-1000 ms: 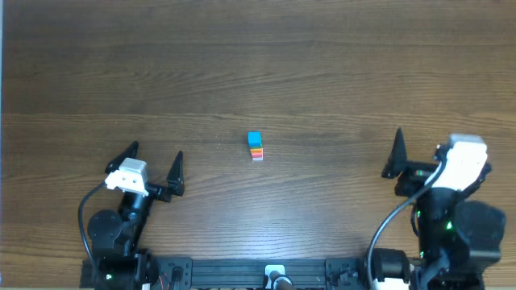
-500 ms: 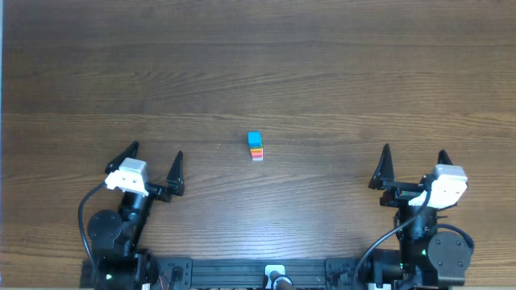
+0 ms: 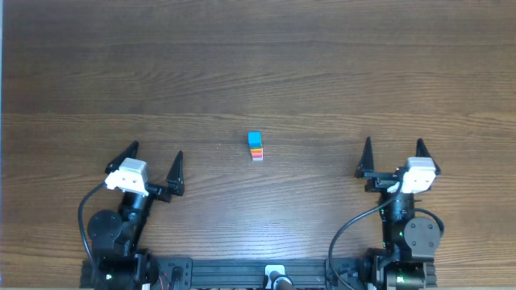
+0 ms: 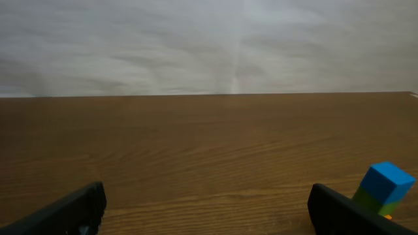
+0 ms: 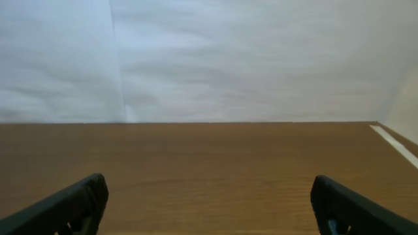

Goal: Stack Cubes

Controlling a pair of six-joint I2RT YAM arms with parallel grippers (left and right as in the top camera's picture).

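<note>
A small stack of cubes (image 3: 255, 147) stands near the middle of the wooden table, a blue cube on top with orange and paler cubes beneath. In the left wrist view the blue top cube (image 4: 386, 185) shows beside one finger. My left gripper (image 3: 155, 167) rests open at the near left, well apart from the stack, with nothing between its fingers. My right gripper (image 3: 393, 157) is open and empty at the near right, also far from the stack.
The brown table (image 3: 258, 72) stretches wide on all sides of the stack. A pale wall (image 5: 209, 59) rises behind its far edge. Both arm bases stand along the near edge.
The right arm has drawn back and swung left, its gripper settling at the near right facing up the table. The left arm and the stack have not moved.
</note>
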